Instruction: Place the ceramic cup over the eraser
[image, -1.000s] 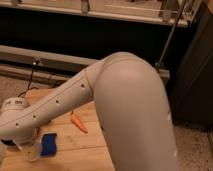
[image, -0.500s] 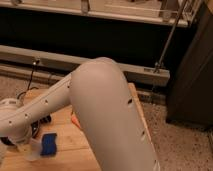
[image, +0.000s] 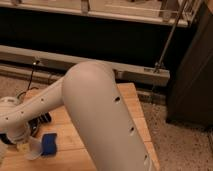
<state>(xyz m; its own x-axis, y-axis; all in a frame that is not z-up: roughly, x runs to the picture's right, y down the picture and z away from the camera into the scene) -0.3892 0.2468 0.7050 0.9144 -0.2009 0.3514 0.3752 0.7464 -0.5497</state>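
**Q:** Entry one. Where is the claw?

**A:** My gripper (image: 21, 146) is low at the near left corner of the wooden table (image: 134, 102). It is at the end of my arm (image: 95, 115), which reaches in from the right and covers the middle of the tabletop.

**Q:** Spread, pressed together, or pinching something?

**A:** I cannot tell. My own wrist blocks that part of the claw.

**Q:** Entry two. Where is the ceramic cup?

**A:** The ceramic cup (image: 33, 149) is right at the claw's tip, down at table level. I cannot tell whether it rests on the wood or hangs just above it.

**Q:** Orientation?

**A:** It shows as a pale tapered shape. Its long axis runs close to vertical with a slight lean. I cannot make out which end is the mouth.

**Q:** What is next to it?

**A:** The blue pad (image: 49, 144) lies flat just beside the cup on its right. I cannot tell whether the two touch. A dark block-shaped object (image: 41, 121) sits farther back on the table, partly hidden behind my forearm.
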